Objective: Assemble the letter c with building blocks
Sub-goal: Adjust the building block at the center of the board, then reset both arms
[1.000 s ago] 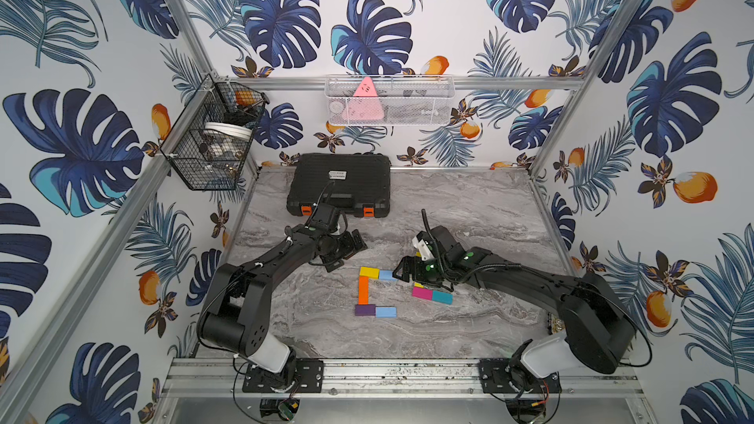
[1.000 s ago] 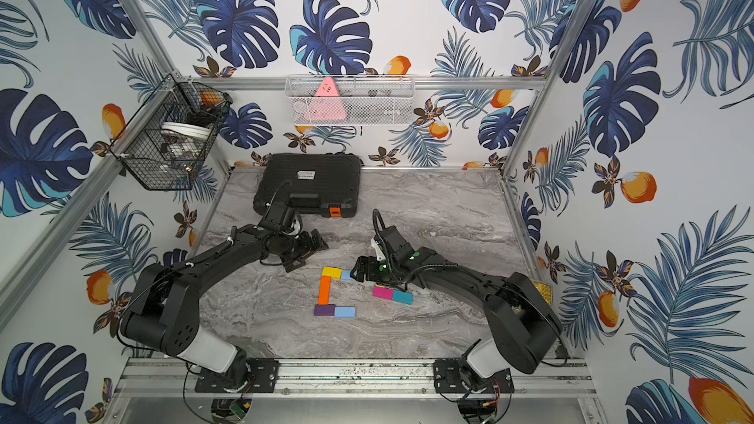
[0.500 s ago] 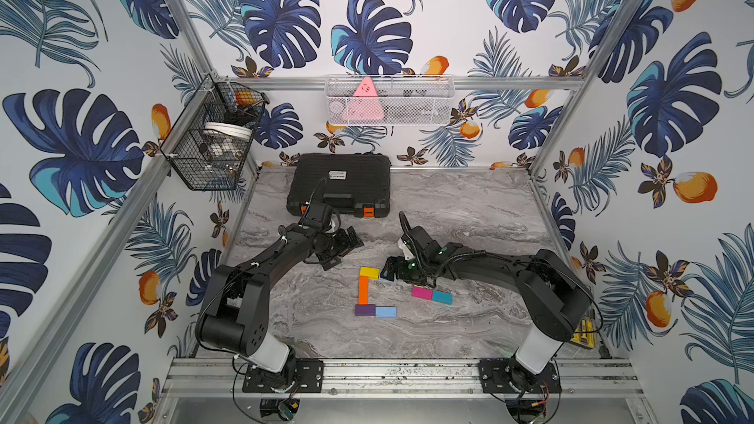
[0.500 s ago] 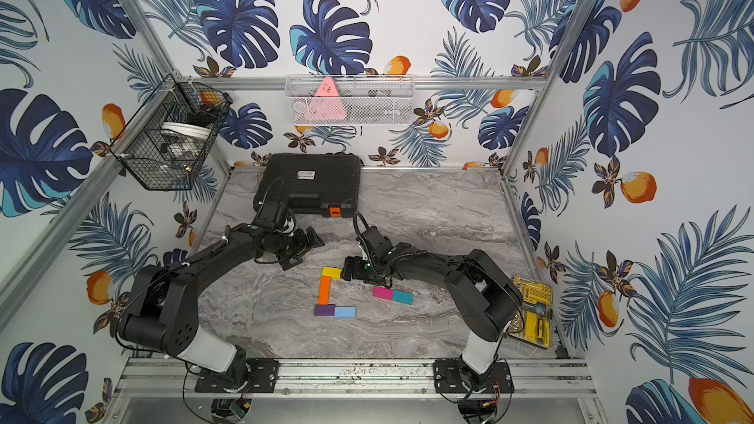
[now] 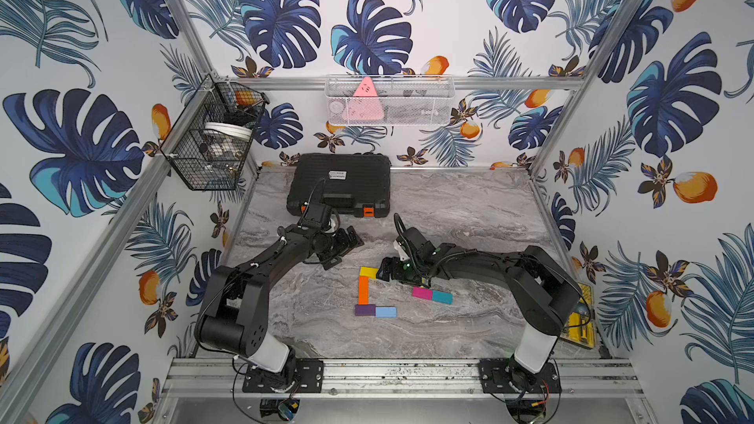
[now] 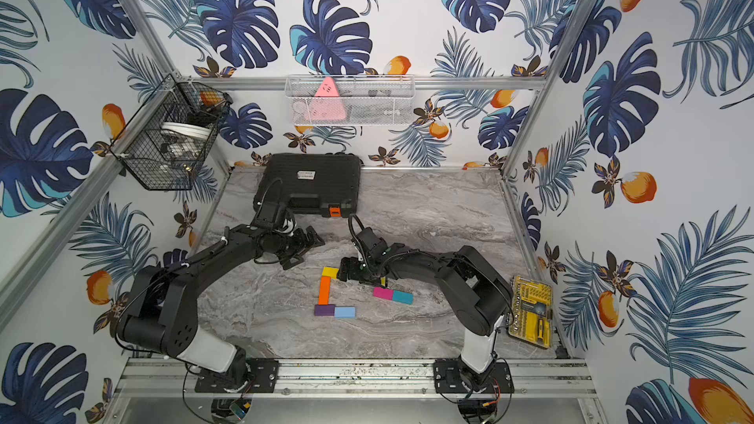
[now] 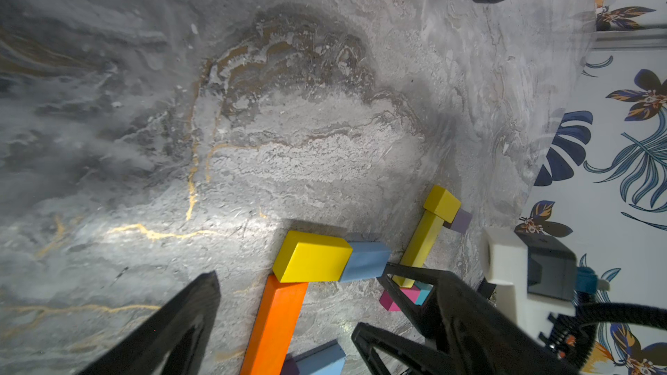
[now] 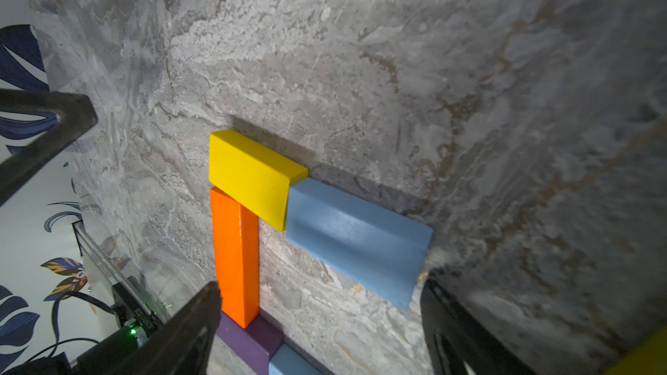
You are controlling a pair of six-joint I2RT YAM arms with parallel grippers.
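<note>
A C shape of building blocks lies on the marble: a yellow block (image 5: 368, 272) on top, an orange block (image 5: 363, 290) as the spine, and a purple block (image 5: 365, 310) with a light blue block (image 5: 385, 312) at the bottom. A second light blue block (image 8: 355, 243) touches the yellow block's end. My right gripper (image 5: 382, 273) stands open just over it, jaws wide on either side and shut on nothing. A magenta block (image 5: 422, 292) and a teal block (image 5: 442, 297) lie joined to the right. My left gripper (image 5: 347, 252) hovers open and empty behind the shape.
More yellow blocks (image 7: 422, 247) lie under my right arm. A black case (image 5: 338, 189) sits at the back of the table. A yellow bit case (image 6: 530, 312) lies at the right edge. A wire basket (image 5: 212, 144) hangs on the left wall.
My right gripper has moved left to the yellow block and now covers the light blue block beside it. The left gripper has drawn slightly back. No block has moved.
</note>
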